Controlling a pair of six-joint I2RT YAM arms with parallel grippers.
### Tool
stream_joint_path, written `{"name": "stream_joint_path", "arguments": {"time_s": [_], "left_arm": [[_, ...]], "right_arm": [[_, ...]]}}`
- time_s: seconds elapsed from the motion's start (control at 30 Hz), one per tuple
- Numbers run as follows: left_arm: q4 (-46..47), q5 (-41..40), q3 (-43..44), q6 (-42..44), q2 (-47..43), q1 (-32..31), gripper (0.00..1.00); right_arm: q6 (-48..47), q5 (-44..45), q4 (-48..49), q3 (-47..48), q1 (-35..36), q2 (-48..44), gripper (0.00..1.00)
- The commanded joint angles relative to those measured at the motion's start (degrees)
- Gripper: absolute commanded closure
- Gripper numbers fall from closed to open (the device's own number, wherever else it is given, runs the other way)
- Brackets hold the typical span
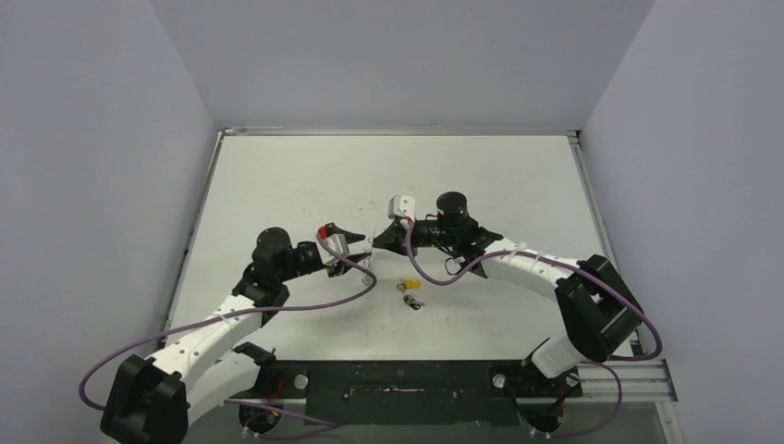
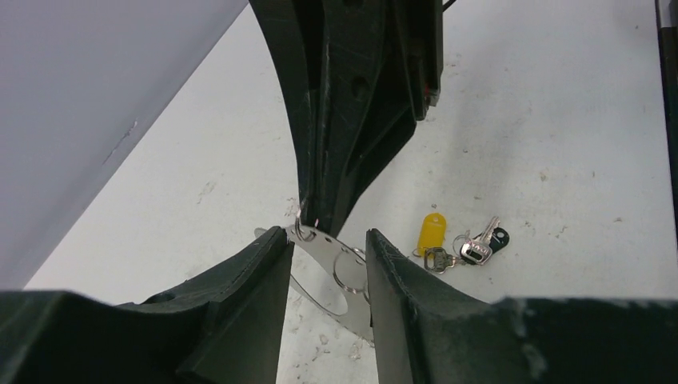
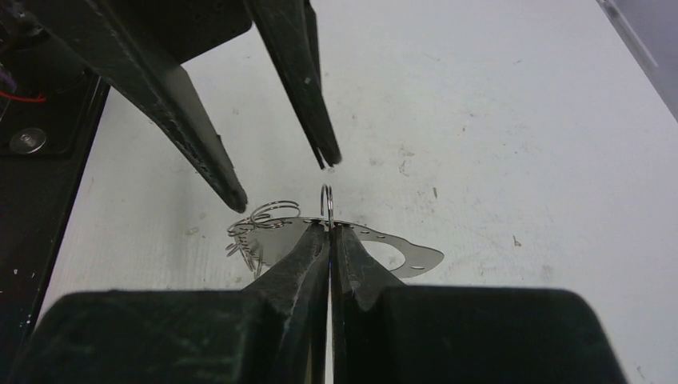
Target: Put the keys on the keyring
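The keyring (image 2: 329, 268) is a flat silvery loop with small rings along its edge, hanging well above the table. My right gripper (image 3: 329, 229) is shut on one small upright ring at the keyring's (image 3: 416, 256) rim. It comes down from the top of the left wrist view as the right gripper (image 2: 316, 218). My left gripper (image 2: 328, 240) is open, its fingers on either side of the keyring with a clear gap. The keys (image 2: 472, 244) lie on the table to the right, with a yellow tag (image 2: 430, 232) and a black-headed key (image 2: 497, 238). From above, the keys (image 1: 410, 293) sit just in front of both grippers.
The white table (image 1: 518, 185) stretches behind the arms, walled on three sides. Purple cables (image 1: 305, 305) loop along both arms. A black mounting bar (image 1: 398, 384) runs along the near edge.
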Motion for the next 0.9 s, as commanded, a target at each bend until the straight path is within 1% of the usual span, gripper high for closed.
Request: {"name": "stream_joint_path", "arguments": {"time_s": [0.0, 0.13, 0.2, 0.37, 0.5, 0.67, 0.87], "left_arm": [[10.88, -4.10, -6.06, -4.83, -4.28, -0.20, 0.61], [22.57, -8.95, -13.45, -8.60, -6.25, -0.13, 0.59], [25.51, -9.76, -15.18, -8.58, -6.15, -0.13, 0.59], [28.20, -7.37, -15.29, -7.02, -3.69, -0.11, 0.60], [31.32, -4.77, -14.61, -6.72, -1.45, -0.11, 0.65], [31.71, 1.80, -12.30, -5.46, 1.17, -0.20, 0.70], [32.51, 4.19, -10.55, -5.32, 3.29, -0.20, 0.75]], "right_arm": [[4.12, -0.94, 10.42, -2.19, -1.44, -3.03, 1.00], [3.81, -2.21, 11.16, -3.77, -1.44, -3.40, 1.00], [3.35, -2.74, 11.66, -4.72, -1.43, -3.75, 1.00], [0.67, -4.16, 11.03, -6.35, -1.43, -5.00, 1.00], [-2.37, -5.68, 9.94, -7.30, -1.37, -6.10, 1.00], [-5.61, -6.36, 9.52, -8.15, -1.10, -6.95, 1.00], [-7.63, -6.81, 8.30, -7.89, -0.52, -6.95, 1.00]]}}
